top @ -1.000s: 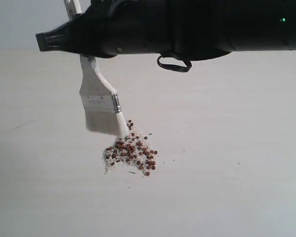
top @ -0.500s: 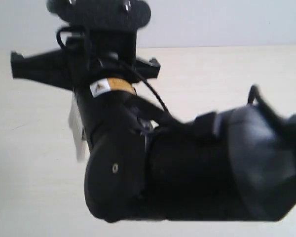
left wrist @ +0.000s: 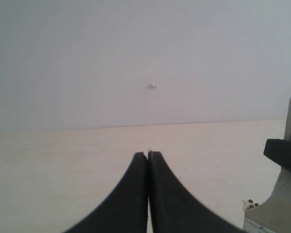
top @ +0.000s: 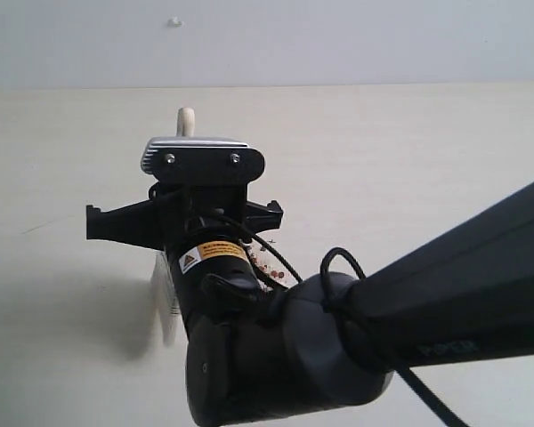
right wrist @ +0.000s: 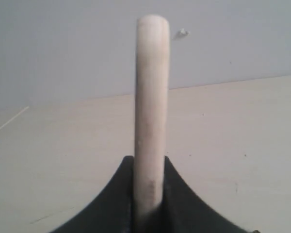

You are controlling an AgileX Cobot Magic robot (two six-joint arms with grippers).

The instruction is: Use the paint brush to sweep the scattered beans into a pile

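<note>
The paint brush shows in the right wrist view as a pale cream handle (right wrist: 152, 97) standing up between the fingers of my right gripper (right wrist: 149, 162), which is shut on it. In the exterior view the handle tip (top: 185, 120) pokes above the black wrist, and the blurred white bristles (top: 165, 307) hang at its left. Only a few reddish-brown beans (top: 269, 260) peek out beside the right arm (top: 356, 347); the arm hides the others. Some beans (left wrist: 250, 204) also show in the left wrist view. My left gripper (left wrist: 148, 154) is shut and holds nothing, above bare table.
The pale table top (top: 427, 151) runs back to a light grey wall (top: 338, 40). The right arm's black body fills the lower middle and right of the exterior view. Part of its wrist (left wrist: 286, 155) shows in the left wrist view.
The right arm has swung down and across the exterior view and now covers most of the bean pile. The brush has moved from the pile's far side to its left. The left gripper stays shut.
</note>
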